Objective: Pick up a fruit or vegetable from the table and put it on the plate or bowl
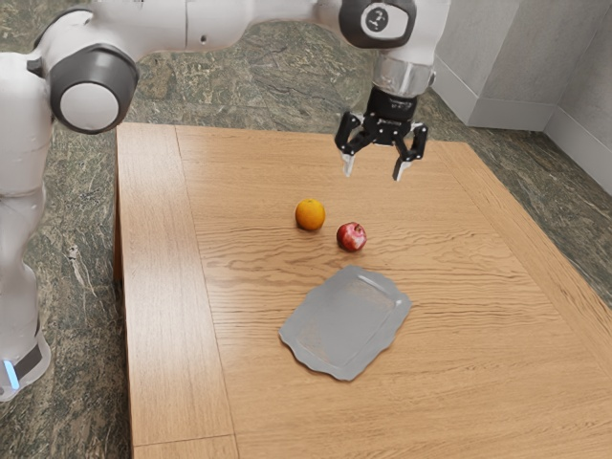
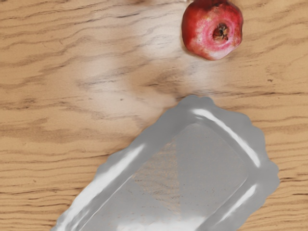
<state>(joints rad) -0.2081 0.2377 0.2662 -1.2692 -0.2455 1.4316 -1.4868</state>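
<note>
gripper (image 1: 375, 172) hangs over the table's (image 1: 478, 382) far part, fingers spread wide, likely ready to drop on a fruit; pomegranate (image 1: 351, 236) and orange (image 1: 310, 214) sit side by side just beyond the empty grey plate (image 1: 346, 321).

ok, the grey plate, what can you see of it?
The grey plate is a flat oblong tray with a scalloped raised rim and a glossy, metal-like look. It is empty and lies flat on the wooden table, turned askew to its edges. The pomegranate sits near one end, apart.
</note>
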